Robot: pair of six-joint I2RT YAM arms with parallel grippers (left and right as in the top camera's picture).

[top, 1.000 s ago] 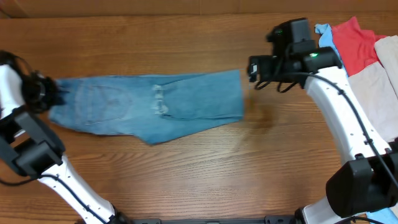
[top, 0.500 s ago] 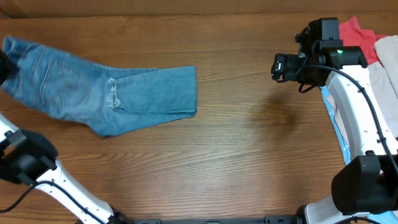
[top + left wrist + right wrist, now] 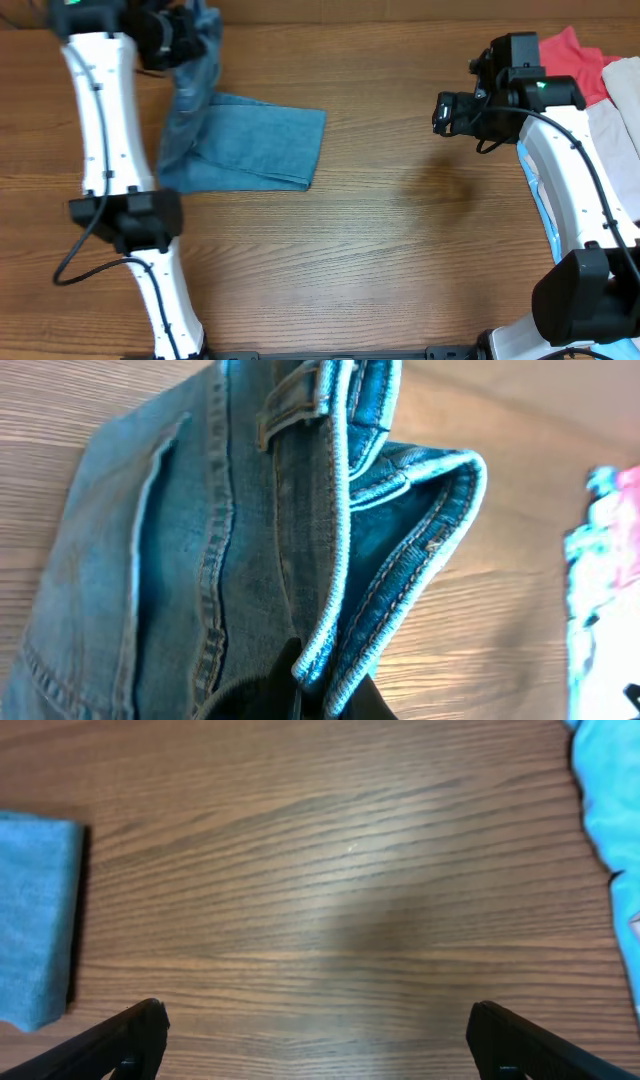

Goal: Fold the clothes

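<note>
The jeans (image 3: 255,150) lie partly on the wooden table (image 3: 380,260). Their folded leg section rests flat, and the waist end rises from it toward the far edge. The left gripper (image 3: 172,38) is clenched on the denim at that raised end. The left wrist view shows waistband seams and a belt loop bunched directly above the fingers (image 3: 250,700). The left arm runs along the left side of the jeans.

The right gripper (image 3: 447,110) hovers well to the right of the jeans, jaws spread wide and grasping nothing; bare wood lies between gripper and jeans. Farther right of the jeans lie three other garments:
- one red garment (image 3: 585,60)
- one beige garment (image 3: 620,100)
- one light blue garment (image 3: 610,800), partly covered by the right arm

Count: one pair of jeans, three other garments, two grippers.
</note>
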